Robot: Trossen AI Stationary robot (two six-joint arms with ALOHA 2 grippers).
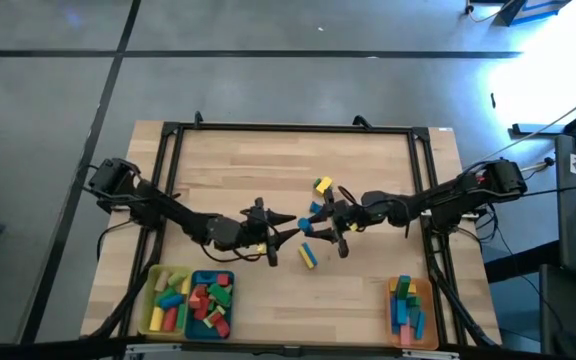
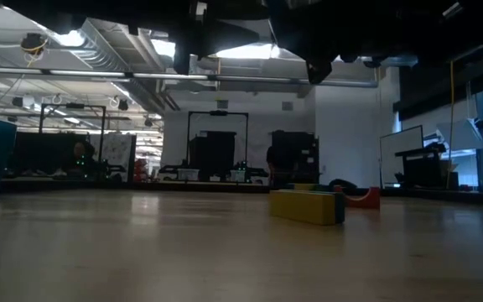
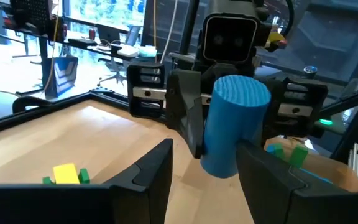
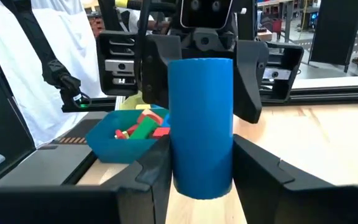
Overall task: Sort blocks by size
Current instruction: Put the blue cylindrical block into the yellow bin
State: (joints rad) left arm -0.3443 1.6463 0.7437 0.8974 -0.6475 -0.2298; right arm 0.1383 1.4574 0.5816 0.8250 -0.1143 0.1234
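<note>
Table point(image 1: 268, 170): bare wood fills the middle of the high view, and both arms meet at its centre.
Trays: yellow tray point(image 1: 152, 318) and teal tray point(image 1: 194, 322) sit lower left and the orange tray point(image 1: 426, 322) lower right, each already holding blocks, apparently one per size.
Right gripper point(image 1: 320, 214): just right of centre, fingers clamped on a blue cylinder point(image 4: 201, 124).
Left gripper point(image 1: 290, 222): facing it, fingers open just short of the same cylinder; it looks like a hand-over.
Loose blocks: a yellow-and-blue block point(image 1: 308, 256) lies below centre, another block point(image 1: 322, 185) above, both unsorted.
</note>
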